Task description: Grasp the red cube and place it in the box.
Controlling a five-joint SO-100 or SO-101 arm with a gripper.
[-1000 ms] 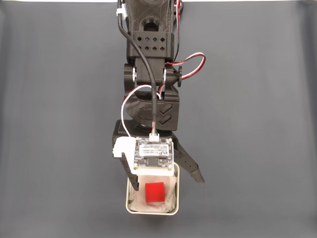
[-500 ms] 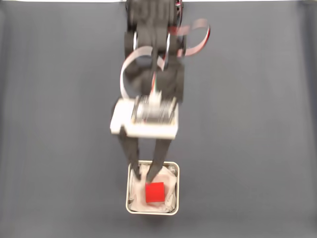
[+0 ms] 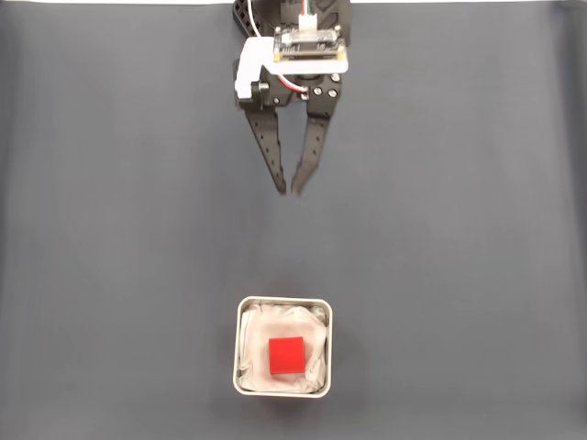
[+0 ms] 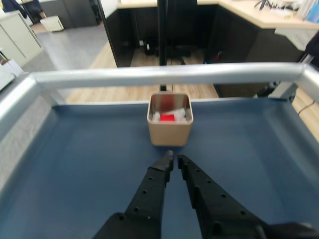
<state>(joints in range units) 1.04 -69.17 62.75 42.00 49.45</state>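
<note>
Now red cube [image 3: 286, 355] inside box [image 3: 241, 346], fingers [image 3: 277, 165] nearly closed.

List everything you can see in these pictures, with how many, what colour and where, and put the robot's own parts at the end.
red cube: one, bright red, lying inside the box on its white lining; in the wrist view it peeks over the box's near wall.
box: one, light-grey metal tray with rounded corners, low centre of the fixed view, apart from the arm.
white lining: one, crumpled white, filling the box under and around the cube.
dark mat: one, dark blue-grey, covering the work surface.
metal rail: one, silver, along the far edge of the surface in the wrist view.
office floor and desks: background beyond the rail.
gripper: one, black, top centre of the fixed view, tips nearly together, holding nothing.
camera board: one, white mount, on the wrist.
</note>
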